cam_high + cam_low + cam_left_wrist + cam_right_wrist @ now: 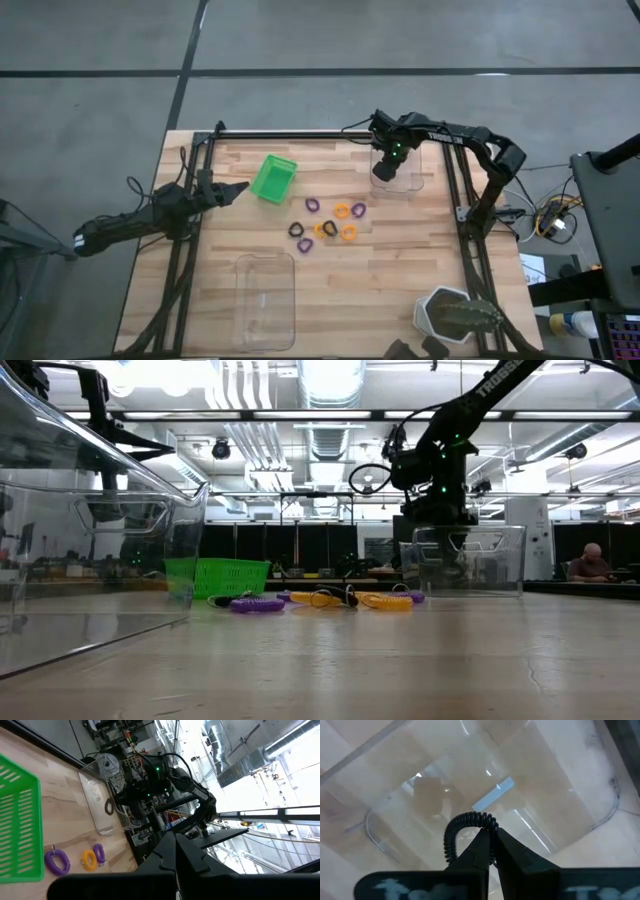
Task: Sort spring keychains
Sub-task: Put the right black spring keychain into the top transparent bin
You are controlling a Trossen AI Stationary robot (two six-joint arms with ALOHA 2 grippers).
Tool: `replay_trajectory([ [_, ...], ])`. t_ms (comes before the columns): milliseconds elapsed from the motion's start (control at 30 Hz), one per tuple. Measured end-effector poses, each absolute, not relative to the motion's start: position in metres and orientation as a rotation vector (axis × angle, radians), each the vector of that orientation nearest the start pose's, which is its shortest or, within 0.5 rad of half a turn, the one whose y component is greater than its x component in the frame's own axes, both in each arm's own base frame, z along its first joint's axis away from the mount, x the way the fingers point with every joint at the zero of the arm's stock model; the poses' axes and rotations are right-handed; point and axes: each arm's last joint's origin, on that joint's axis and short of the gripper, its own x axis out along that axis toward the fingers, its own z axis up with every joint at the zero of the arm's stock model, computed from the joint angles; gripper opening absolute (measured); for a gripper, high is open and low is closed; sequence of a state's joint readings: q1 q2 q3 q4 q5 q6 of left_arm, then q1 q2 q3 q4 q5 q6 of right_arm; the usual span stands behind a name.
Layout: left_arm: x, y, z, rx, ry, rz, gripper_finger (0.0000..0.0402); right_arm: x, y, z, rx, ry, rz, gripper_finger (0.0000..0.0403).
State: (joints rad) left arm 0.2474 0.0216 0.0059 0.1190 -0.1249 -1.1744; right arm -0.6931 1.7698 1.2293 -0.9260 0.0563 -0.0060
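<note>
- The left gripper (240, 187) waits at the table's left edge, near the green bin (273, 178); its fingers look closed to a point and hold nothing.
- A clear tray (265, 300) lies at the near left of the table (400, 290), and nothing can be made out in it.
- The loose spring keychains (330, 220) lie in a cluster at mid-table, between the green bin and the far tray: purple, orange and black rings, some touching each other, none in a container.
- The right gripper (491, 841) hangs over the far clear tray (400, 170) at the table's far right. Its fingers are pinched tight on a black spring keychain (465, 827), whose coil loops out beside the tips above the tray floor.
- The step in hand appears to be the drop-off of this black ring into the far tray.
- The next move calls for the fingers to open while well inside the tray walls, so the springy coil falls in rather than snagging or bouncing out, then a lift clear and a return to the cluster.
</note>
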Motion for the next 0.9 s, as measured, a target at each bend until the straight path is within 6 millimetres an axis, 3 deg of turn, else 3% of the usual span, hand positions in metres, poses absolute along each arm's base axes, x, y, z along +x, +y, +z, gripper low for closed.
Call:
replay_trajectory([
  [267, 0.094, 0.027, 0.175, -1.153, -0.308, 0.268, 0.0, 0.25, -0.209, 0.191, 0.459, 1.401, -0.609, 0.0019],
  [633, 0.094, 0.027, 0.175, -1.153, -0.308, 0.268, 0.0, 0.25, -0.21, 0.191, 0.453, 1.393, -0.615, 0.0123],
  [900, 0.094, 0.027, 0.175, -1.153, -0.309, 0.267, 0.0, 0.251, -0.209, 0.207, 0.45, 1.374, -0.618, 0.0154],
])
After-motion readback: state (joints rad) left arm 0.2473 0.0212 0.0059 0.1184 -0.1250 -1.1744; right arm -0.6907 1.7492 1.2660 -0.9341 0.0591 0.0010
